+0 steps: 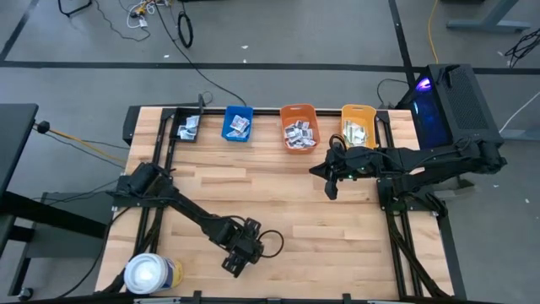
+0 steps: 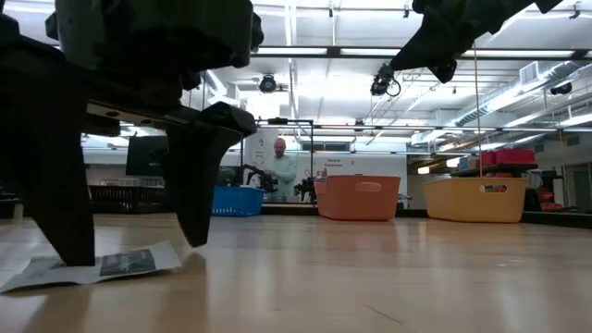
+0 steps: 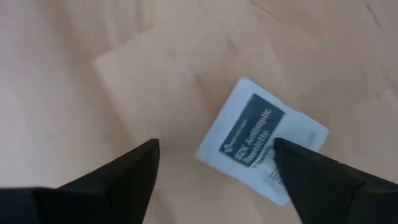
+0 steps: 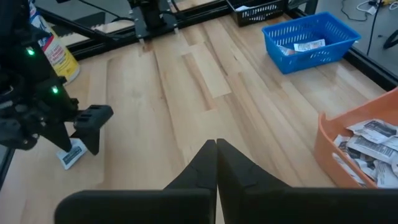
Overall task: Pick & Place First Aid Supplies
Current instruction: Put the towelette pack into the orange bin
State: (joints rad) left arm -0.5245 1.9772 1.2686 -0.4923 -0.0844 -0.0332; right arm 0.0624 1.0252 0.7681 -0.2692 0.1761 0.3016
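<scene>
One first aid packet (image 3: 261, 146), white with a dark printed label, lies flat on the wooden table near its front edge. It also shows in the low view (image 2: 92, 266) and the right wrist view (image 4: 71, 155). My left gripper (image 3: 214, 168) (image 1: 239, 257) hangs open just above it, pointing steeply down. One finger (image 3: 317, 180) stands over the packet's edge and the other (image 3: 118, 180) over bare wood. My right gripper (image 4: 216, 155) (image 1: 331, 187) is shut and empty, raised above the table near the orange bin. My left gripper stands with one fingertip (image 2: 69, 250) right at the packet's edge (image 2: 55, 270), coming from above. Whether it touches the packet, I cannot tell. The packet lies flat on the table.
Along the far edge stand a black basket (image 1: 187, 127), a blue bin (image 1: 239, 124), an orange bin (image 1: 299, 127) and a yellow bin (image 1: 358, 125), each holding packets. A large tub with a white lid (image 1: 150, 274) stands at the front left corner. Bare wood lies between the arms.
</scene>
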